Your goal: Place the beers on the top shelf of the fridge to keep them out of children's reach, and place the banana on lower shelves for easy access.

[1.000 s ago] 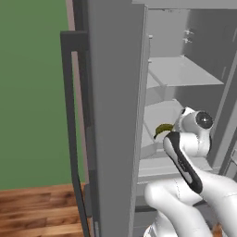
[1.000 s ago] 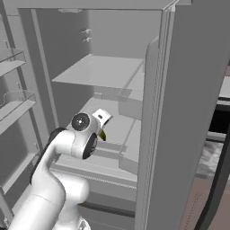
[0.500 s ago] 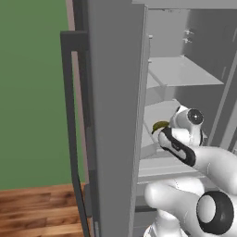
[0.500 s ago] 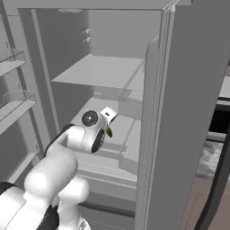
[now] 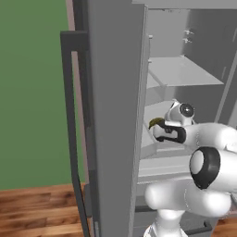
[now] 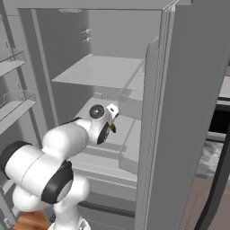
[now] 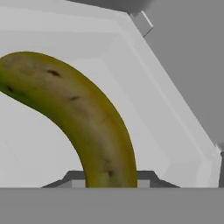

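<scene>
Green wall and wooden floor stand to the left of the tall grey fridge [image 5: 115,115], whose doors are open so that the pale interior shows. High inside is the top shelf [image 6: 101,72], and no bottle can be seen on it from these pictures. Under it lie the lower shelves [image 6: 128,130].

White arm of the robot reaches into the fridge at the level of the shelf just below the top one. Its pincer [image 5: 159,127] is clenched on the banana [image 7: 83,118]; in the hand view the yellow-green fruit rises from between the finger tips and curves over the pale shelf panel. In the right base view a dark end of the banana shows just beside the hand, above that same shelf.

By my judgement, the step in hand is to put the banana on a lower shelf. I cannot tell if the fruit already touches the panel. The next move calls for lowering the banana until it rests flat, then releasing it and pulling the hand straight out, without striking the shelf above.
</scene>
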### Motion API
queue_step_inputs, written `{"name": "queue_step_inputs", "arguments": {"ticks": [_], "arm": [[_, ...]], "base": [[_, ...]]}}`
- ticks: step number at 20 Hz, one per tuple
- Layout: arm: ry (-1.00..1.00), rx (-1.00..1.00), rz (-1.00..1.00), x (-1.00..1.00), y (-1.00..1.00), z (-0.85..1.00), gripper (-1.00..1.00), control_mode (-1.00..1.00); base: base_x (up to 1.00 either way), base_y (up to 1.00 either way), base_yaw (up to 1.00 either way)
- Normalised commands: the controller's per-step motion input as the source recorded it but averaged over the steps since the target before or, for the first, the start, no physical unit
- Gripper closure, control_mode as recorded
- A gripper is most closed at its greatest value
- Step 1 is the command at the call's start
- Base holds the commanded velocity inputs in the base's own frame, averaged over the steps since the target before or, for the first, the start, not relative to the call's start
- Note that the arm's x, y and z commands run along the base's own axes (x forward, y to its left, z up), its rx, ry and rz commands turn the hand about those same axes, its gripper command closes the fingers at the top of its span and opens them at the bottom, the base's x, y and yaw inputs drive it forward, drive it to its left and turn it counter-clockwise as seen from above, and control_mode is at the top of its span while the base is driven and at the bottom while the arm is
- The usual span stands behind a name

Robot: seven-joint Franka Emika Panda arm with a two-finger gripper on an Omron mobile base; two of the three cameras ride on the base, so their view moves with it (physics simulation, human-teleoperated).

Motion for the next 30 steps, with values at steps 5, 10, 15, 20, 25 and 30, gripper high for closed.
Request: {"name": "queue_step_inputs", "arguments": {"ticks": [5,10,15,20,25,30], "arm": [[0.0,0.0,0.0,0.37,-0.14,-0.36,1.0,-1.0],[0.0,0.0,0.0,0.45,-0.13,-0.31,1.0,-1.0],[0.0,0.0,0.0,0.49,-0.15,-0.22,1.0,-1.0],[0.0,0.0,0.01,0.39,-0.23,-0.32,1.0,-1.0],[-0.02,0.0,0.01,0.26,-0.23,-0.48,-1.0,-1.0],[-0.03,0.0,0.01,0.14,-0.24,-0.44,-1.0,-1.0]], "base": [[0.0,0.0,0.0],[0.0,0.0,0.0],[0.0,0.0,0.0],[0.0,0.0,0.0],[0.0,0.0,0.0],[0.0,0.0,0.0]]}}
